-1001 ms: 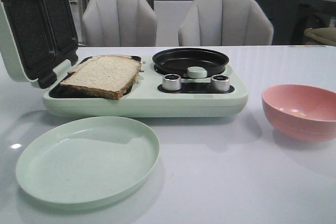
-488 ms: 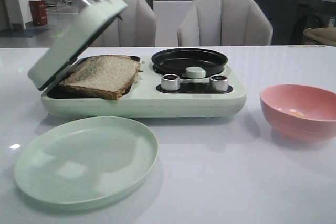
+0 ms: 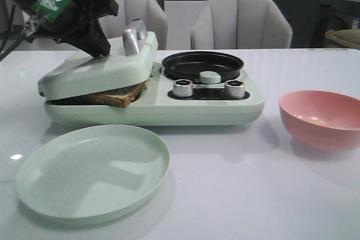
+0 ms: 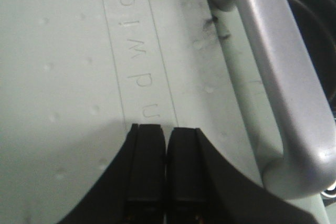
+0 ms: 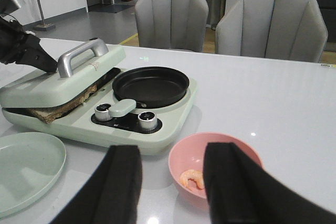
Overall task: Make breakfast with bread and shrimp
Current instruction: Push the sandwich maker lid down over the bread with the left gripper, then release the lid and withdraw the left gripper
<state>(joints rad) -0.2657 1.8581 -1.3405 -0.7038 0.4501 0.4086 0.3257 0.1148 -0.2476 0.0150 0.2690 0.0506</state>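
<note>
A slice of bread lies in the pale green sandwich maker, its brown crust showing under the lowered lid. The lid rests on the bread, slightly ajar. My left gripper is shut, with its tips pressed on the lid's top beside the silver handle. In the right wrist view the shrimp lies curled in the pink bowl. Above the table, my right gripper hangs open and holds nothing, just in front of that bowl.
An empty pale green plate sits in front of the sandwich maker. A black round pan and two silver knobs occupy the maker's right half. The pink bowl stands at the right. Two grey chairs stand behind the table.
The lid has swung down from fully open onto the bread. My left arm has come into the front view and followed it down, pushing on its top.
</note>
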